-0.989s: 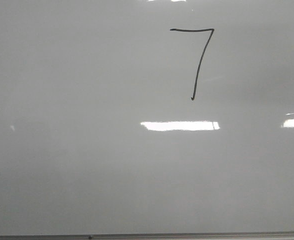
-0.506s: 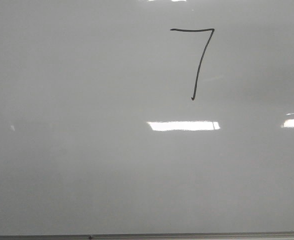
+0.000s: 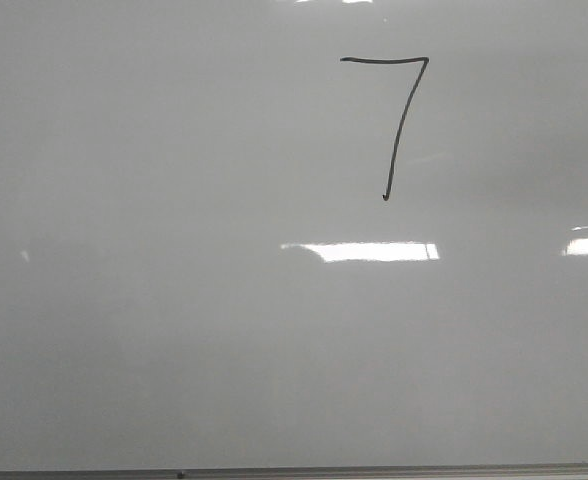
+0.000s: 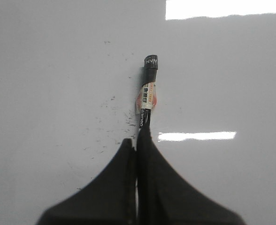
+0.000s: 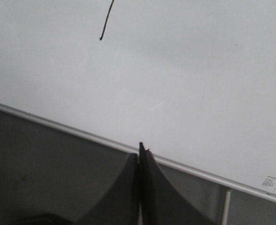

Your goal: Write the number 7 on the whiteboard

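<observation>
The whiteboard (image 3: pixel 154 300) fills the front view, and neither gripper appears there. On its upper right stands the number 7 (image 3: pixel 392 125) in thin black line. In the left wrist view my left gripper (image 4: pixel 137 141) is shut on a marker (image 4: pixel 147 96), whose black capped end (image 4: pixel 150 62) points away from the fingers over the whiteboard (image 4: pixel 53 70). Over the board's frame edge (image 5: pixel 72 130), my right gripper (image 5: pixel 141 151) is shut with nothing in it. The tail of the 7 (image 5: pixel 106 22) shows beyond it.
The thin grey frame (image 3: pixel 374 470) runs along the board's near edge. Bright glare patches (image 3: pixel 374 251) lie under the digit. Small black specks (image 4: pixel 112 105) dot the board near the marker. A dark grey surface (image 5: pixel 44 164) lies outside the frame, and a small label (image 5: pixel 275 184) sits at the board's corner.
The digit and board look the same. Only the left end of the middle glare patch has shifted and dimmed slightly.
</observation>
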{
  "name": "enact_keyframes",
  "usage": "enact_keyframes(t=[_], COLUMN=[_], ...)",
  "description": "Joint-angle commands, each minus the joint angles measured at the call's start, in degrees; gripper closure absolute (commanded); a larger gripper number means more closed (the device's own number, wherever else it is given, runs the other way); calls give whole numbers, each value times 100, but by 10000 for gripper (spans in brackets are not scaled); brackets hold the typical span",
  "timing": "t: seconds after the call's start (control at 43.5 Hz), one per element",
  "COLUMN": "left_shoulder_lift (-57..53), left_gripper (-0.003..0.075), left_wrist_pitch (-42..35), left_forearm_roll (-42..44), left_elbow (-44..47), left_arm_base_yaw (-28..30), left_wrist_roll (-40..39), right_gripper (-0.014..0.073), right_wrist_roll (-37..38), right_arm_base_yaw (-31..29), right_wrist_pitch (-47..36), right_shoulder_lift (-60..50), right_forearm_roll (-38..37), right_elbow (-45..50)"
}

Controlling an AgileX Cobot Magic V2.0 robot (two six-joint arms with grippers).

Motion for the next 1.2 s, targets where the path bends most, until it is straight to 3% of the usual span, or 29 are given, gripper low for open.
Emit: enact_keyframes(t=[0.0,0.253,0.552,0.805,1.173], left_shoulder_lift=[-70,-70,-70,-70,-70], left_gripper=[741,741,741,741,741], left_wrist_pitch=[-526,-526,-526,-526,-526], left_forearm_roll=[-30,-30,-30,-30,-30], left_elbow=[77,77,77,77,77], left_arm_base_yaw=[8,8,8,8,8], left_wrist_roll=[-5,-5,-5,-5,-5], right_gripper=[661,661,661,661,661], right_wrist_roll=[-43,-43,-43,-43,-43], right_arm_base_yaw=[-338,-1379,-1719,-1719,-1719], right_wrist_pitch=[-975,-3630,-5473,-6327,-6371], right_shoulder_lift=[-351,-1754,-2811,-3261,-3254], right_forearm_roll=[-167,-172,-172,-166,-149], right_elbow=[208,2165,4120,5111,5108])
